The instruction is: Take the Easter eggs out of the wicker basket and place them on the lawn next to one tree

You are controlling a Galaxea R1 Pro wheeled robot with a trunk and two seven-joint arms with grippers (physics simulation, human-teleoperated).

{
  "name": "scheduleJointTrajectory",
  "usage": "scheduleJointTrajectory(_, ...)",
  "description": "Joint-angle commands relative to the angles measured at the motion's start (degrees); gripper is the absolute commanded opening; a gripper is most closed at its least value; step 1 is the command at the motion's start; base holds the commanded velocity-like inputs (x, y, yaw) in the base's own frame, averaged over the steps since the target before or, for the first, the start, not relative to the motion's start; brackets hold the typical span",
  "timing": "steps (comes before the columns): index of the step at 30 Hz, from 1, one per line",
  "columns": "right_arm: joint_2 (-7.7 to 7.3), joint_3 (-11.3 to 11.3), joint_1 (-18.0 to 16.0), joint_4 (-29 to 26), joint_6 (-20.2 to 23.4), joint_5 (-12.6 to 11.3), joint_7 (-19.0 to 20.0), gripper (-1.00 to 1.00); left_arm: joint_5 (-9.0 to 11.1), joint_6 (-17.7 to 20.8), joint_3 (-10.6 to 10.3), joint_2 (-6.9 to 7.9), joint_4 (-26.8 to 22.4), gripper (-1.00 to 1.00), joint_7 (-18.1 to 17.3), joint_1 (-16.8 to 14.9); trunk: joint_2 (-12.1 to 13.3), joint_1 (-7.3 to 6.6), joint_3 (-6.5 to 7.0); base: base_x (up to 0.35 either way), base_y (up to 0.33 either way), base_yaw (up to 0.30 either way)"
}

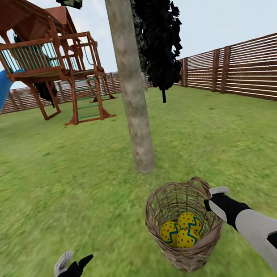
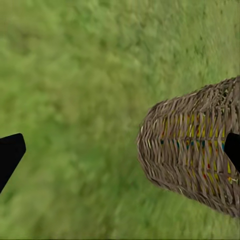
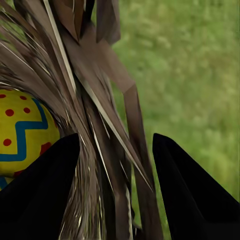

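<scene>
From the head camera, the basket (image 1: 185,225) hangs above the lawn (image 1: 51,185) just in front of the thick grey tree (image 1: 130,76), with all three eggs (image 1: 182,231) inside it. The right claw (image 1: 214,198) is at the basket's rim on the handle side, while the left claw (image 1: 73,262) hangs well apart over bare grass, its fingers spread wide. In the left wrist view the basket (image 2: 192,150) appears side-on, egg colours showing through the weave, and grass lies between the two dark fingertips (image 2: 10,152). In the right wrist view the two fingers (image 3: 37,195) stand on either side of the woven wall (image 3: 102,150), narrowed around it, with one egg (image 3: 20,130) just inside. I judge the basket already close enough to the tree; lifting each egg out gently, without tipping the basket, would serve best.
</scene>
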Motion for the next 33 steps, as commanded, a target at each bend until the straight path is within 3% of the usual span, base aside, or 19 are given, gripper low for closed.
scheduleJointTrajectory(1, -0.05, 0.33, -0.02, -0.15, 0.25, -0.74, -0.28, -1.00, 0.17, 0.44, 0.12, -0.02, -0.03, 1.00, -0.13, -0.04, -0.02, 0.02, -0.06, 0.335, -0.130, 0.000)
scheduleJointTrajectory(10, -0.14, 0.33, -0.02, -0.12, 0.18, -0.70, -0.27, -1.00, 0.17, 0.44, 0.12, -0.02, -0.03, 1.00, -0.16, -0.04, -0.02, 0.02, -0.06, 0.335, -0.114, 0.000)
scheduleJointTrajectory(33, -0.16, 0.33, -0.02, -0.16, 0.13, -0.66, -0.27, -1.00, 0.17, 0.44, 0.12, -0.02, -0.03, 1.00, -0.16, -0.04, -0.02, 0.02, -0.06, 0.335, -0.001, 0.000)
